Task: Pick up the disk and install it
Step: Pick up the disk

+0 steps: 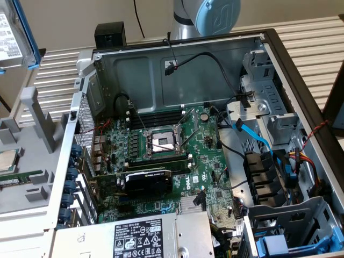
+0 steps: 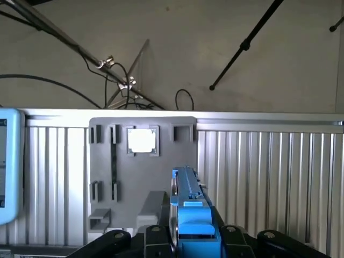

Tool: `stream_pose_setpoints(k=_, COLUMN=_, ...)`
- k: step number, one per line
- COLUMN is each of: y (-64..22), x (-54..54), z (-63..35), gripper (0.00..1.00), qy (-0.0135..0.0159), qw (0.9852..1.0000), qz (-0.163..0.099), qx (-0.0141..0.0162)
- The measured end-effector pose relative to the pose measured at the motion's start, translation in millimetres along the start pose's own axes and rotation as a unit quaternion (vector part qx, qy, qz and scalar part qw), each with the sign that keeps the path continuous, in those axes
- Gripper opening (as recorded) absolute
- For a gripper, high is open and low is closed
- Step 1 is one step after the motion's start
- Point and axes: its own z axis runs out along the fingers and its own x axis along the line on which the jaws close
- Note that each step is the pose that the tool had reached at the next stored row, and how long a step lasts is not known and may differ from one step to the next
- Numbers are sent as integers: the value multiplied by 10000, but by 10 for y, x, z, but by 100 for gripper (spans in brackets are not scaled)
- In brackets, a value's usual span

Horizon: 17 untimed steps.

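Observation:
The disk [image 1: 9,33] hangs at the top of the exterior view's left, its white label and blue frame edge showing above the grey fixture. In the wrist view the disk [image 2: 188,212] stands edge-on, its blue frame rising between the black fingers [image 2: 153,236]. My gripper [image 2: 191,242] is shut on it. The disk is lifted off the grey fixture [image 2: 142,177] behind it.
The open computer case [image 1: 301,75] holds a motherboard [image 1: 161,142] and a grey power-supply box [image 1: 134,236]. A drive bay with blue plastic [image 1: 279,244] sits at the exterior view's lower right. The processor chip [image 2: 142,141] rests on the fixture. The arm's blue joint [image 1: 215,15] is behind the case.

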Motion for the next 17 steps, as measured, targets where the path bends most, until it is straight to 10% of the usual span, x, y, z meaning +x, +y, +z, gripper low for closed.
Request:
stream_pose_setpoints(k=10, y=-374, x=67, z=-443, gripper=37, qy=0, qw=10000, qz=0, qx=-1)
stream_pose_setpoints(k=17, y=-675, x=147, z=-585, gripper=37, qy=0, qw=10000, qz=0, qx=-6)
